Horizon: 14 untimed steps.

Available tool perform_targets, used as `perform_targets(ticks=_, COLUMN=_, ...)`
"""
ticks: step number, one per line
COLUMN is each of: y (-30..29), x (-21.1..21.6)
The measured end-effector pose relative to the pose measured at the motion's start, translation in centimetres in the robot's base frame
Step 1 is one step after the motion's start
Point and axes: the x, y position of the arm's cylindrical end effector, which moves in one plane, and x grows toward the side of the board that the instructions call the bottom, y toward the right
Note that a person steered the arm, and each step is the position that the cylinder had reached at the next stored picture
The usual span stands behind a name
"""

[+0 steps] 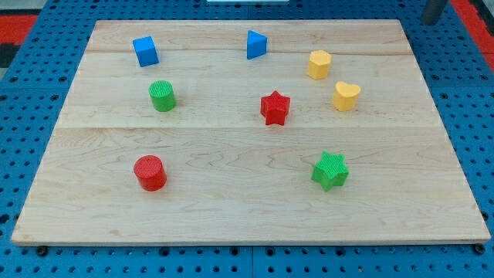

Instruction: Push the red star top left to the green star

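Observation:
The red star point(275, 108) sits a little right of the board's middle. The green star point(330, 171) lies below and to the right of it, well apart from it. My rod shows only as a dark stub at the view's top right corner point(434, 11), off the board and far from both stars. Its very end cannot be made out clearly there.
A wooden board point(247, 224) lies on a blue pegboard. On it are a blue cube point(145, 51), a blue triangle point(255, 44), a green cylinder point(162, 96), a red cylinder point(150, 172), a yellow block point(319, 64) and a yellow heart point(346, 96).

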Motion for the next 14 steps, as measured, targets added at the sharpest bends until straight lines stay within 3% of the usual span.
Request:
perform_targets(ticks=1, y=-5.2, x=0.1)
perform_targets(ticks=2, y=-13.0, x=2.4)
perform_targets(ticks=3, y=-16.1, x=5.2)
perform_targets(ticks=6, y=-18.2, x=2.7)
perform_targets(ticks=8, y=-21.0, x=4.9)
perform_targets(ticks=10, y=-30.7, x=6.4)
perform_targets(ticks=11, y=-30.7, x=11.7)
perform_targets(ticks=13, y=-29.5, x=15.6)
perform_targets(ticks=14, y=-29.6, x=21.1)
